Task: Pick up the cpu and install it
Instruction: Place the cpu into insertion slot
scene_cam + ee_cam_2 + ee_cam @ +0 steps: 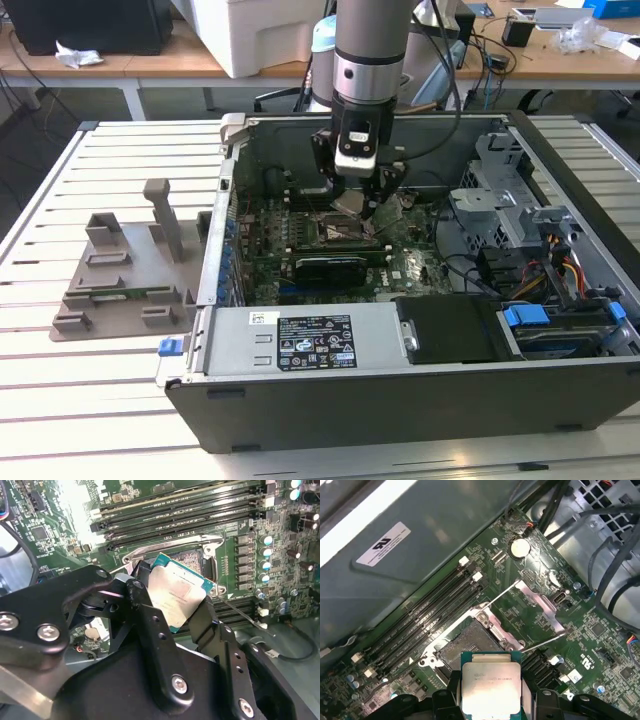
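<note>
The cpu (176, 596) (491, 685), a flat silver square with a green rim, is clamped between the black fingers (150, 625) of my gripper (360, 205). It hangs tilted just above the open socket (465, 642) (192, 560) on the green motherboard (330, 245) inside the computer case. The socket's metal frame and lever (540, 602) are swung open beside it. In the exterior view the arm reaches straight down into the case, with the cpu (352, 203) a small pale patch between the fingers.
Memory slots (427, 610) run alongside the socket. Cables (615, 555) and a drive cage (545, 250) crowd the case at the exterior view's right. A silver power supply box (300, 340) lines the near wall. A grey fixture plate with posts (125, 270) stands outside on the slatted table.
</note>
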### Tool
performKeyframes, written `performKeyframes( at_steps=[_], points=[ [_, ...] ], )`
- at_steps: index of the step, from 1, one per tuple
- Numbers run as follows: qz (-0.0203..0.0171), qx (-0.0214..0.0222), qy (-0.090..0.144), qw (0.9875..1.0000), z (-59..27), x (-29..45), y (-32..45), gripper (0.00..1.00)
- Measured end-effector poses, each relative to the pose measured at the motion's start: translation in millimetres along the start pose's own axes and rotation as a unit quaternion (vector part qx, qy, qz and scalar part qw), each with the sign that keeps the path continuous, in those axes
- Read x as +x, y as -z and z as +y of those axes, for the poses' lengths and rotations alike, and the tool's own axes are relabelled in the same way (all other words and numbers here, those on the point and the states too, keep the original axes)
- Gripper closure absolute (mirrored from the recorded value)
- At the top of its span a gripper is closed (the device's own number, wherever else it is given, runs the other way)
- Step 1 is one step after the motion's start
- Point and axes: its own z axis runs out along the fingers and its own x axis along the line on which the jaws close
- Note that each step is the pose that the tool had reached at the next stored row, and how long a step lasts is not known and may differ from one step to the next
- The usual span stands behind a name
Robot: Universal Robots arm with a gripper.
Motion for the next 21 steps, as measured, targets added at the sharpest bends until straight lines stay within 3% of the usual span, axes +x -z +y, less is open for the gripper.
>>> performKeyframes(
  at_steps=[12,21],
  points=[
    [0.0006,0.0,-0.046,0.9989,0.0,0.0,-0.1,0.45],
    [0.0013,0.0,-0.099,0.9951,0.0,0.0,-0.3,0.45]
  ],
)
